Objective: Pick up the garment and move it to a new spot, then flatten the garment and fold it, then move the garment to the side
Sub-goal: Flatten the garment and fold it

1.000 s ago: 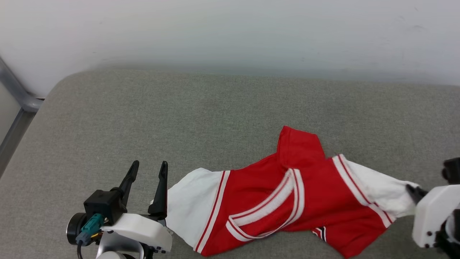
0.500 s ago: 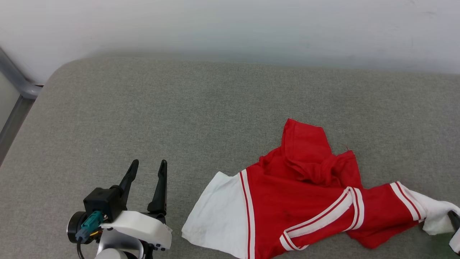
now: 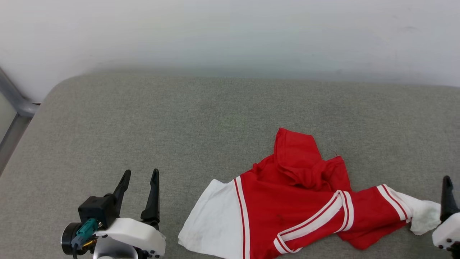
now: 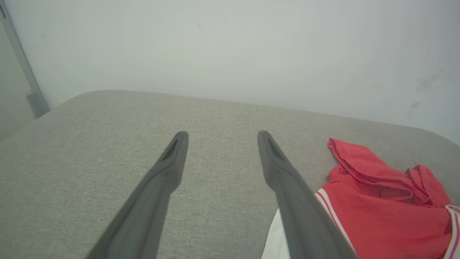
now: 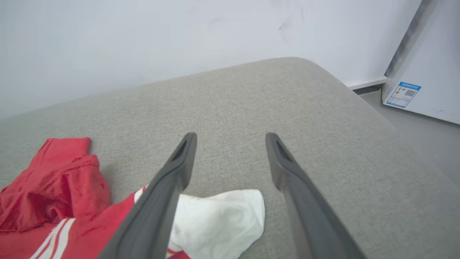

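Garment [image 3: 298, 205] was laid crumpled on cushion [image 3: 179, 118], long axis left-right, left end effector [image 3: 140, 175] spread wide beside one white sleeve, right end effector [image 5: 231, 138] spread wide over the other.

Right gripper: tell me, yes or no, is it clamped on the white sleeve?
No; the right gripper stands wide open, and the white sleeve lies loose on the grey cushion.
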### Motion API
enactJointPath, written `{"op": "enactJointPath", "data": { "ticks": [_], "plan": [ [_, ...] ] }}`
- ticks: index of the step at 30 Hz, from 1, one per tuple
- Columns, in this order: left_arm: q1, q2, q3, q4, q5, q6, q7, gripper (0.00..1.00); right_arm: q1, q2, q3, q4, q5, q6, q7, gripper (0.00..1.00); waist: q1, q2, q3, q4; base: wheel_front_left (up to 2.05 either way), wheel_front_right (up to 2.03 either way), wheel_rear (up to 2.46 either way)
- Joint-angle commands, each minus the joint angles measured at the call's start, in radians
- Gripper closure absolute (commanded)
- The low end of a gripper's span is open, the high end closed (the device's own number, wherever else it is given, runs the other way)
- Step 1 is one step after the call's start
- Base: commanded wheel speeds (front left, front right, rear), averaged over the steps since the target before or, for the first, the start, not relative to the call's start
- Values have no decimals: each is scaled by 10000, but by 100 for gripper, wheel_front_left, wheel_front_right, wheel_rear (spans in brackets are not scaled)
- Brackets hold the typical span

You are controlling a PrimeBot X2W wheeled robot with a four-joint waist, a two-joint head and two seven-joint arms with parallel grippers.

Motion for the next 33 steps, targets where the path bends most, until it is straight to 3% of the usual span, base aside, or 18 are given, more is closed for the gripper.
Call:
{"op": "enactJointPath", "data": {
  "ticks": [1, 8, 15, 18, 25, 33],
  "plan": [
    [125, 37, 18, 6, -8, 45, 26, 0, 129, 68, 114, -106, -45, -3, -218, 0, 0, 0, -115, -76, 0, 0, 0],
    [391, 268, -2, 28, -25, 161, 275, 0, 552, 194, 1783, -1058, -303, -3, -1307, 0, 0, 0, -550, -383, 0, 0, 0],
    [509, 549, -82, 116, -277, 5, 1027, 0, 1344, 254, 3017, -2310, -318, -5, -1408, 0, 0, 0, -737, -608, 0, 0, 0],
    [517, 741, -261, 209, -540, -155, 1860, 0, 1782, 264, 3355, -2702, -57, -3, -1273, 0, 0, 0, -774, -690, 0, 0, 0],
    [442, 1229, -850, 614, -1544, -658, 4881, 0, 2271, 262, 3806, -3108, 345, -3, -935, 0, 0, 0, -657, -1049, 0, 0, 0],
    [231, 1228, -1462, 1137, -2223, -1040, 6804, 0, 1938, 264, 3957, -2980, 469, -3, -894, 0, 0, 0, -290, -1404, 0, 0, 0]
  ]
}}
